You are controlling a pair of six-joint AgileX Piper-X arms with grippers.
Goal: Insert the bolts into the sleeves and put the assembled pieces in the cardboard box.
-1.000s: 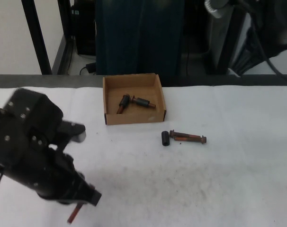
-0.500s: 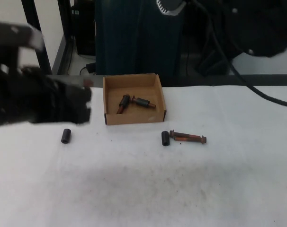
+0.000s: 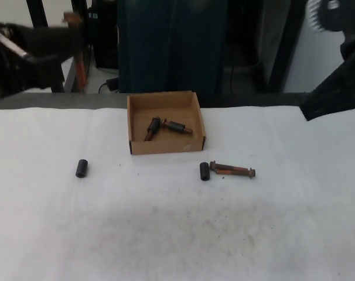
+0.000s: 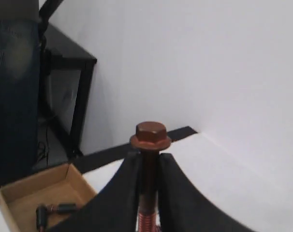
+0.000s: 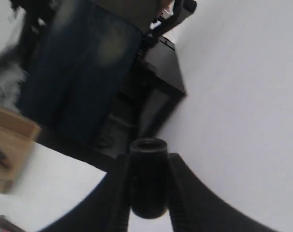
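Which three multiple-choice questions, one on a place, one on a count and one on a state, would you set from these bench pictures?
1. Where does the lone sleeve lie?
A) in the box
B) on the floor
C) on the bench, left of the box

2. How many assembled pieces lie in the box?
A) two
B) none
C) five

3. What is the left gripper doing?
A) hanging open
B) gripping a bolt
C) gripping a sleeve

Answers:
1 C: it lies by itself on the bench, apart from the box.
2 A: two sleeved bolts show inside.
3 B: the bolt's shank sits clamped below its head.
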